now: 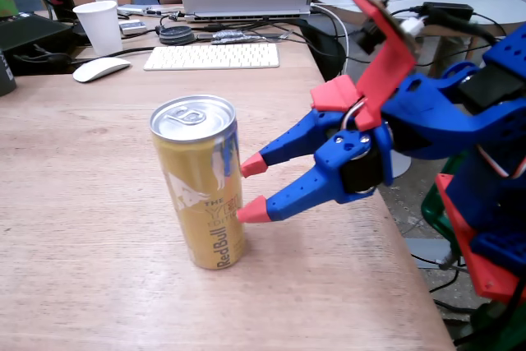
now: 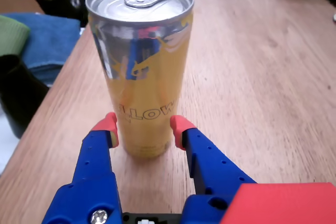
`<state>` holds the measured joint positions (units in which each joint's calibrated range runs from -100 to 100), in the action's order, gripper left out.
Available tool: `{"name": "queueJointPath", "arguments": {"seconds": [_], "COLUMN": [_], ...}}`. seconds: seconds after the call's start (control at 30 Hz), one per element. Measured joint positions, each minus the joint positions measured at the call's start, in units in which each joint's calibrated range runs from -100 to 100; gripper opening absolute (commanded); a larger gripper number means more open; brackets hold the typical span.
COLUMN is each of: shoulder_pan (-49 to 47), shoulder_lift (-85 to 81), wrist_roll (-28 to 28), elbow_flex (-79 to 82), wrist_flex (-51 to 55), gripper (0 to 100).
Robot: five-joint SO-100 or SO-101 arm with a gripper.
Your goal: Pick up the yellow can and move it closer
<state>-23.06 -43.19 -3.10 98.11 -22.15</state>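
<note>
On the table (image 1: 82, 203), yellow can (image 1: 201, 178) upright; part-open claw (image 1: 251, 188) just short of it.

1. The yellow can (image 1: 201, 187) carries "Red Bull" in dark letters, running vertically up its lower side in the fixed view.
2. Above that brand name, small lettering on the same can begins with "THE"; the rest there is too small to read.
3. In the wrist view the yellow can (image 2: 140, 72) shows the dark letters "LLOW" across its near side, cut off at the left.
4. Nothing else carries legible writing.
</note>
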Motion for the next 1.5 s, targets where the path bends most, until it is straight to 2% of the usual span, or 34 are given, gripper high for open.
{"name": "queueJointPath", "arguments": {"seconds": [0.23, 0.43, 0.6, 0.77, 0.9, 1.13, 1.33, 1.5], "shoulder_pan": [-0.28, -0.28, -0.09, 3.57, 5.73, 4.79, 4.32, 4.32], "shoulder_lift": [0.0, 0.0, 0.0, 3.72, 7.52, 9.17, 23.69, 26.72], "wrist_roll": [-0.83, -3.08, -2.0, 4.1, 4.54, 4.88, 4.79, 4.79], "elbow_flex": [0.0, 0.0, 0.0, 0.0, -0.09, -1.98, -14.79, -18.49], "wrist_flex": [0.0, 0.0, 0.0, -5.88, -12.34, -12.59, -12.59, -12.59], "gripper": [24, 40, 46, 46, 46, 46, 46, 46]}}
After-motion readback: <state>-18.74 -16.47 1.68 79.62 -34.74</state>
